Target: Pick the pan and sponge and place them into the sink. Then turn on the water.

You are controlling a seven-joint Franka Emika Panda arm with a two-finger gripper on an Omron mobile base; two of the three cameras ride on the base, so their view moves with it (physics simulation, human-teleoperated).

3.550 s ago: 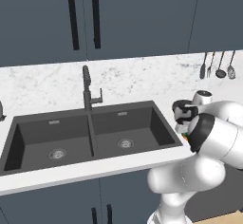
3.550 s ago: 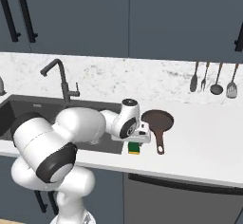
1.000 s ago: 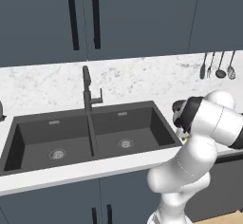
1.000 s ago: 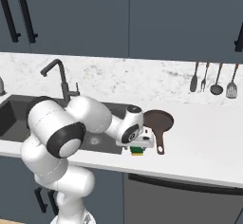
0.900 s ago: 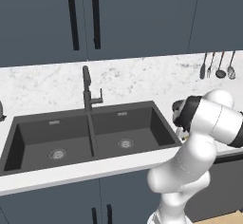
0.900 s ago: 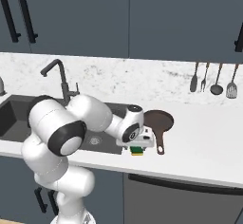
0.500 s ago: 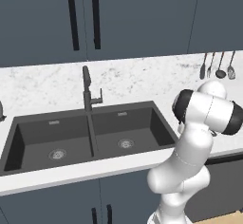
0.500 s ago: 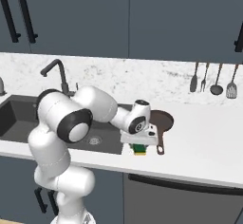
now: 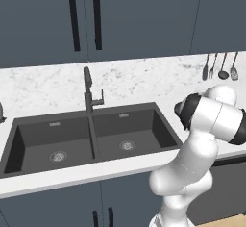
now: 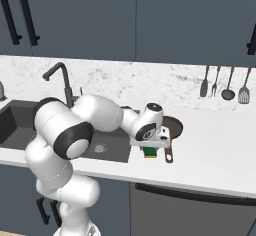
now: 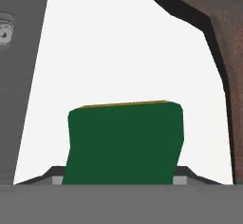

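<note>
The green sponge (image 11: pixel 124 142) with its thin yellow top edge lies on the white counter between my gripper's (image 11: pixel 117 180) fingertips, which press on its two sides. From the right base view the gripper (image 10: pixel 150 149) reaches down over the sponge (image 10: pixel 149 152), just right of the sink (image 10: pixel 15 120). The dark brown pan (image 10: pixel 172 126) sits directly behind and to the right of the sponge, its handle pointing toward the counter's front edge. In the hand view the pan (image 11: pixel 223 38) is at the upper right. The sink (image 9: pixel 29 139) is dry, and no stream falls from the tap (image 9: pixel 87 89).
Several utensils (image 10: pixel 222 82) hang on the marble backsplash at the right. Dark cabinets run above the counter. The tall tap (image 10: pixel 62 82) stands behind the sink's divider. White counter stretches to the right of the pan.
The jaws have closed in onto the sponge's sides. The arm's elbow has swung up and back while the hand stayed over the sponge. The pan has not shifted, but the sponge has moved to the right, nearer the pan's handle.
</note>
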